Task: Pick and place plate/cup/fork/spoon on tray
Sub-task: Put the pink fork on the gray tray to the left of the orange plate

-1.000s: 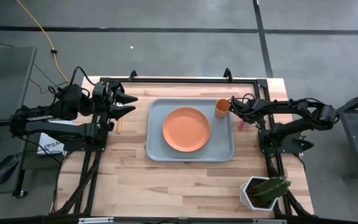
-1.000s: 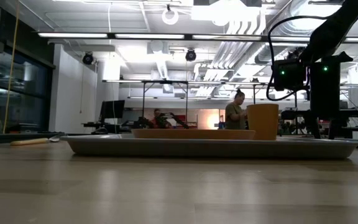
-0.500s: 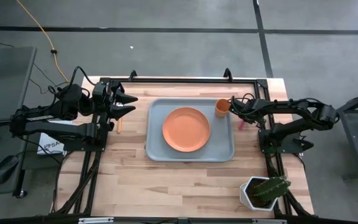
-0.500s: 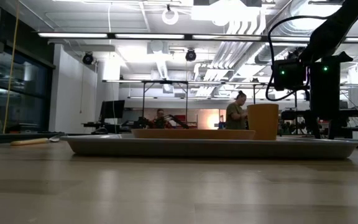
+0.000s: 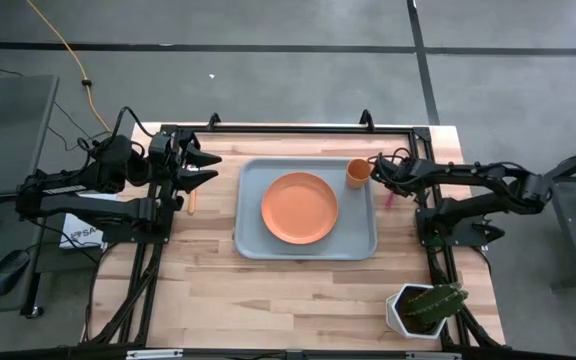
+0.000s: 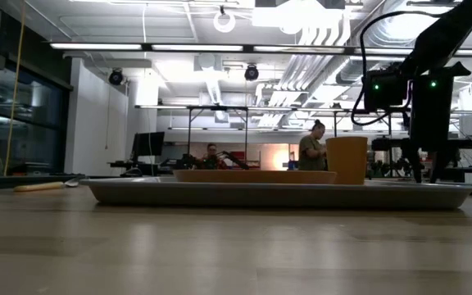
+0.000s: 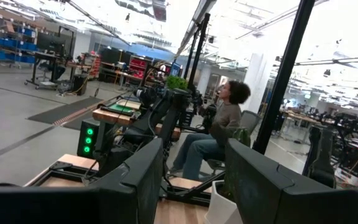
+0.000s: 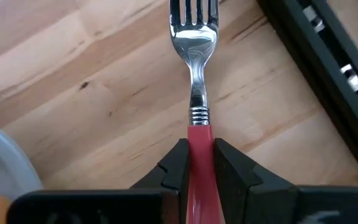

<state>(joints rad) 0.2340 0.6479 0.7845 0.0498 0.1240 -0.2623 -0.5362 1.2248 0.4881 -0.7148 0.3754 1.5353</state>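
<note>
The grey-blue tray (image 5: 250, 245) lies mid-table with the orange plate (image 5: 299, 207) on it and the orange cup (image 5: 357, 173) upright in its far right corner. The pink-handled fork (image 8: 194, 37) lies on the wood right of the tray, its handle (image 5: 389, 198) showing in the high view. My right gripper (image 8: 199, 165) is over it, pointing down, shut on the fork. The orange-handled spoon (image 5: 192, 202) lies left of the tray. My left gripper (image 5: 211, 167) hangs open above the spoon's far end. My right gripper pinches the fork's pink handle (image 8: 199, 140) between its two fingers (image 8: 176, 167), just behind the metal neck. The fingers come from above and lie across the handle. The tines point away over the wood; I cannot tell whether the fork is lifted.
A white pot with a green plant (image 5: 423, 308) stands at the table's near right corner. A black frame rail (image 8: 328, 68) runs close beside the fork. People sit in the room beyond the table (image 6: 311, 152). Bare wood lies near the tray's front (image 5: 298, 290).
My right gripper has stayed over the same spot, and its wrist has risen a little. Tray, plate and cup have stayed where they were.
</note>
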